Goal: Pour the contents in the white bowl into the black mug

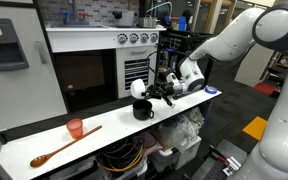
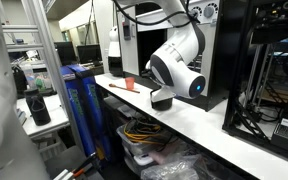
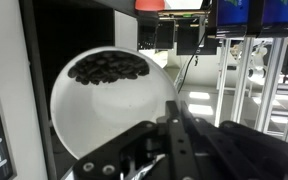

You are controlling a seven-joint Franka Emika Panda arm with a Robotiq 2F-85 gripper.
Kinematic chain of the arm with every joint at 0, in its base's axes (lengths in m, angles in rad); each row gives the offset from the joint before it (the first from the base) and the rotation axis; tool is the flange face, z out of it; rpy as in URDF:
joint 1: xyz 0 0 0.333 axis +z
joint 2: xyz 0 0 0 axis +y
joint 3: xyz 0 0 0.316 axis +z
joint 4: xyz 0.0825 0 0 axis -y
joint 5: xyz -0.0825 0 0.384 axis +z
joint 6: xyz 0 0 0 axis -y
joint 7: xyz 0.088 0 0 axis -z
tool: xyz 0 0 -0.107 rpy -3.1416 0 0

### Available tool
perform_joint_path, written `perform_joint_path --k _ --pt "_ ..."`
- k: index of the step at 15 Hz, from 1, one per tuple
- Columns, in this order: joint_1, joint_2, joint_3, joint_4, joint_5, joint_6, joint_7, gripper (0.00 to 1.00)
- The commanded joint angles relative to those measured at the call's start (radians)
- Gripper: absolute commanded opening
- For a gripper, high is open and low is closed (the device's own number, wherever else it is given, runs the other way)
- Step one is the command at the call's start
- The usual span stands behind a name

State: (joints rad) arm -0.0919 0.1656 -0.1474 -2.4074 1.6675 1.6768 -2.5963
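In the wrist view the white bowl (image 3: 99,115) fills the left half, tipped up on edge. Dark beans (image 3: 106,69) are heaped against its rim at the top of that view. My gripper (image 3: 174,112) is shut on the bowl's rim, both fingers pressed together on it. In an exterior view the bowl (image 1: 138,88) hangs tilted just above the black mug (image 1: 143,110), which stands on the white table, with the gripper (image 1: 154,92) to the right of the bowl. From the opposite side the mug (image 2: 161,99) shows under the wrist, and the bowl is tipped just above it.
A small pink-red cup (image 1: 75,128) and a wooden spoon (image 1: 64,146) lie on the white table (image 1: 104,135), left of the mug. An oven-like cabinet (image 1: 94,70) stands behind. A black frame rack (image 2: 269,70) sits close beside the arm.
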Motion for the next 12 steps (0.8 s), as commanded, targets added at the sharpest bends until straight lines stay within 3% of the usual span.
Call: perform_joint_path --k 1,12 --pt "-0.029 0.001 -0.012 -0.016 0.001 -0.058 -0.013 0.01" --pt "-0.048 0.014 -0.029 -0.02 -0.013 -0.141 -0.013 0.01"
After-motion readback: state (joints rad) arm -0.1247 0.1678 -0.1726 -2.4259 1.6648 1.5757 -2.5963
